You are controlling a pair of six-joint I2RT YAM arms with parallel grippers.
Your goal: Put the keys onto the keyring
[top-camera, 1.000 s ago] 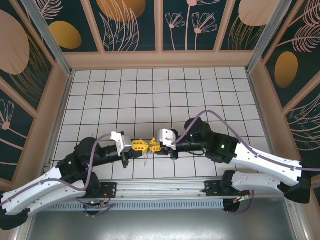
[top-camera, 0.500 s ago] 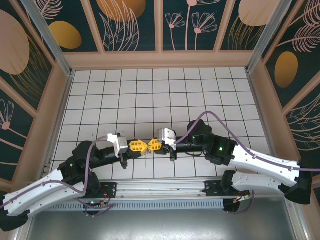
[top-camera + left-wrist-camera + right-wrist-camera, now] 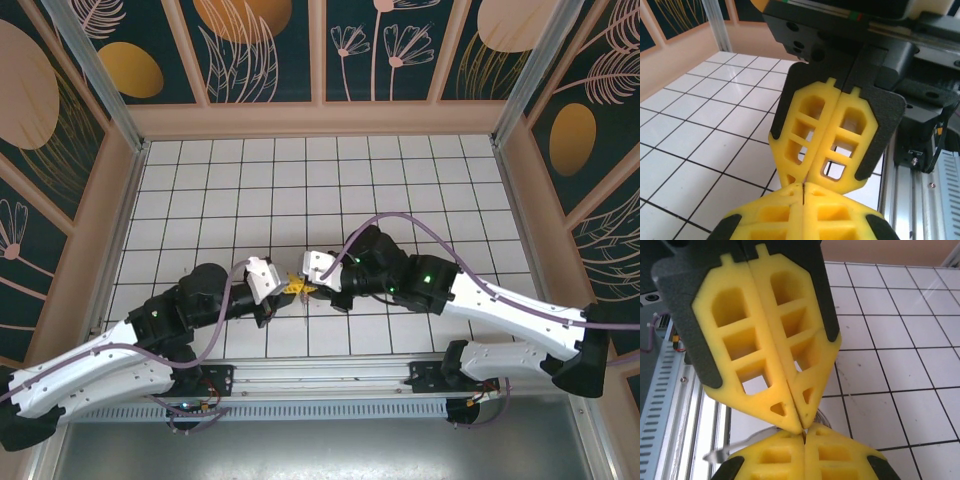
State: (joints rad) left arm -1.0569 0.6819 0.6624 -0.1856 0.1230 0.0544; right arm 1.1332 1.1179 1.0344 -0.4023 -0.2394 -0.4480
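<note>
2 arms meet tip to tip above the table (image 3: 400, 180): my left gripper (image 3: 289, 287), my right gripper (image 3: 306, 289). Left wrist: both jaws clenched. Right wrist: 1 silver wire (image 3: 735, 445) juts beside the tips. Key or keyring, I cannot tell. Threading looks unfinished.

Right gripper (image 3: 804, 441), jaws pressed together, meets left gripper (image 3: 796, 421) tip to tip, its jaws also closed. Thin silver metal piece (image 3: 737, 447) juts from the contact toward the rail (image 3: 670, 405). White tiled bench (image 3: 890, 365) beneath.
</note>
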